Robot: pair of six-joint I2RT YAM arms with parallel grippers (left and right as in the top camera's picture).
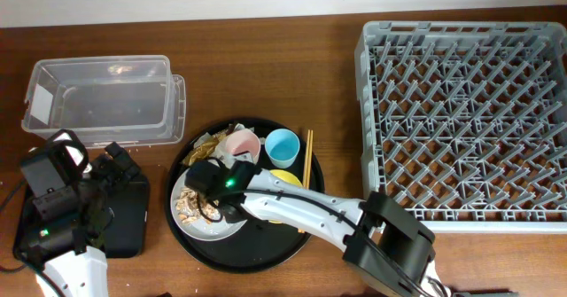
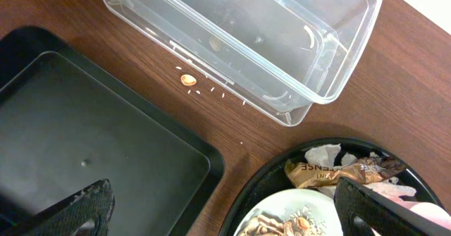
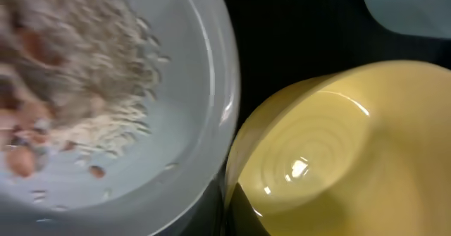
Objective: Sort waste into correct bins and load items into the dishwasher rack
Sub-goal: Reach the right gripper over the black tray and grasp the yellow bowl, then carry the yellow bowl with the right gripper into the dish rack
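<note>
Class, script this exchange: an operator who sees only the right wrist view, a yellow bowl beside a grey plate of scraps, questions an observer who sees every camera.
Operator: Where is the rack from here?
Observer: The grey rack stands on the table to the right of the round black tray.
Operator: Is the other arm busy?
Observer: No. The left fingers stand wide open and hold nothing, by the shallow black tray.
</note>
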